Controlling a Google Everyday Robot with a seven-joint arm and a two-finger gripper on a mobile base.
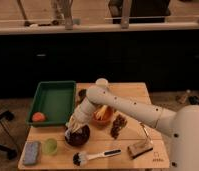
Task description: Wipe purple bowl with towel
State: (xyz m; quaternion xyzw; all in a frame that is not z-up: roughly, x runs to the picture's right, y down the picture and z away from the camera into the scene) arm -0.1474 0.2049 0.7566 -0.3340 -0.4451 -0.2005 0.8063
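The purple bowl (pixel 78 136) sits dark on the wooden table (pixel 135 95), left of centre near the front. My gripper (pixel 73 128) reaches down from the white arm (pixel 123 105) and is over the bowl's far left rim, with a pale towel (pixel 70 126) bunched at its tip against the bowl. The towel hides the fingertips.
A green tray (pixel 55 100) with an orange ball (pixel 38 117) lies at the left. An orange bowl (pixel 103 116), a dark bunch of grapes (pixel 118 126), a dish brush (pixel 90 157), a green cup (pixel 50 145), a grey sponge (pixel 31 152) and a wooden block (pixel 140 149) lie around.
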